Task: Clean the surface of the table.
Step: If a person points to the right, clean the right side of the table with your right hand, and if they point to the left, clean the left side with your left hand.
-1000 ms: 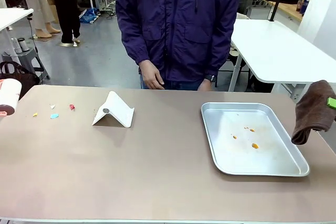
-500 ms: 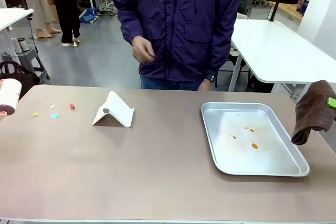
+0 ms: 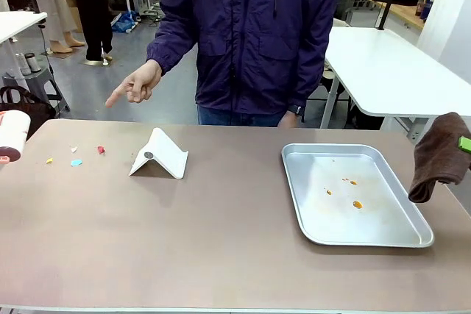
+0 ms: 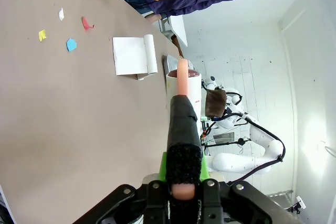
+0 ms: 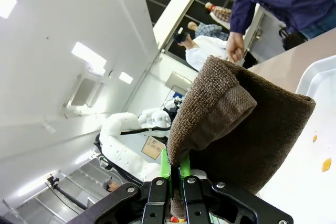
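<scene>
The beige-brown table point(image 3: 221, 233) carries small coloured scraps point(image 3: 76, 161) near its far left, also seen as scraps point(image 4: 71, 44) in the left wrist view. My left gripper point(image 4: 184, 170) is shut on the black-wrapped handle of a lint roller point(image 4: 184, 85), whose white roll point(image 3: 13, 135) hangs at the table's left edge. At the right edge my right gripper point(image 5: 173, 170) is shut on a brown cloth point(image 5: 241, 124), and that cloth point(image 3: 439, 156) hangs beside the tray. The person's hand point(image 3: 132, 86) points a finger down-left towards the scraps.
A shiny metal tray point(image 3: 294, 182) with orange spots point(image 3: 357, 204) lies at the right. A white folded card point(image 3: 158, 156) stands left of centre, next to the scraps. The person in a dark purple jacket point(image 3: 254, 34) stands at the far side.
The person's hand has risen from the waist and swung out to the left, now pointing towards the scraps. Both arms, the roller and the cloth have stayed put.
</scene>
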Controlling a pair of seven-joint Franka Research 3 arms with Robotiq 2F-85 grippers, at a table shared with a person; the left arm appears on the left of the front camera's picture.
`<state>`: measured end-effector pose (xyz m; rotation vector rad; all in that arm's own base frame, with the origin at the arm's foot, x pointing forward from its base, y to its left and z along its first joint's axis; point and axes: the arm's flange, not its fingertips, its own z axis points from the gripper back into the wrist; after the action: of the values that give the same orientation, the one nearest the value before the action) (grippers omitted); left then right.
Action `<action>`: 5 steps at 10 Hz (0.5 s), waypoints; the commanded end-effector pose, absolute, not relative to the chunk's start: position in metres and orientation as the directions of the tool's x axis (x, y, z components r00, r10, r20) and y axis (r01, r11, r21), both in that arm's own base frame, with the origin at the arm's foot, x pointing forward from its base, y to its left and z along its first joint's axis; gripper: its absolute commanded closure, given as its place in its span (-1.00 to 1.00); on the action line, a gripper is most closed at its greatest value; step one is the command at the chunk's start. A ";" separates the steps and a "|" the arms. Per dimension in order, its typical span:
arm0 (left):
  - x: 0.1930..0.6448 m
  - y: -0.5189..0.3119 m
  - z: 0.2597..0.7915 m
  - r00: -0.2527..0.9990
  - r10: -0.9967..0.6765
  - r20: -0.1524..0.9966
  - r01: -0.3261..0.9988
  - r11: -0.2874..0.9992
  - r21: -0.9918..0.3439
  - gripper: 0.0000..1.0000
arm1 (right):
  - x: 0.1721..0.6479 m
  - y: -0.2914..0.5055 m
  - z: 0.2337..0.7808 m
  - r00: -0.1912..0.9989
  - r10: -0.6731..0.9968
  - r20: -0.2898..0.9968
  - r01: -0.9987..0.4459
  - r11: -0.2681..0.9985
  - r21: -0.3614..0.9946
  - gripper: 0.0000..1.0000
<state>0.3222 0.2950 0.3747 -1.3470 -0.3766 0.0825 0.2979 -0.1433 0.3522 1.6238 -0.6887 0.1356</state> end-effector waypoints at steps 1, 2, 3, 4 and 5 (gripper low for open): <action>0.321 0.297 0.376 0.935 0.268 0.234 0.173 0.232 -0.957 1.00 | 0.297 -0.142 0.358 0.823 -0.348 0.449 -0.490 -0.037 0.871 1.00; 0.321 0.297 0.376 0.935 0.268 0.234 0.173 0.232 -0.957 1.00 | 0.297 -0.142 0.358 0.823 -0.348 0.449 -0.490 -0.037 0.871 1.00; 0.321 0.297 0.376 0.935 0.268 0.234 0.173 0.232 -0.957 1.00 | 0.297 -0.142 0.358 0.823 -0.348 0.449 -0.490 -0.037 0.871 1.00; 0.321 0.297 0.376 0.935 0.268 0.234 0.173 0.232 -0.957 1.00 | 0.297 -0.142 0.358 0.823 -0.348 0.449 -0.490 -0.037 0.871 1.00; 0.321 0.297 0.376 0.935 0.268 0.234 0.173 0.232 -0.957 1.00 | 0.297 -0.142 0.358 0.823 -0.348 0.449 -0.490 -0.037 0.871 1.00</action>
<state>0.3222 0.2950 0.3747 -1.3470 -0.3766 0.0825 0.2979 -0.1433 0.3522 1.6238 -0.6887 0.1355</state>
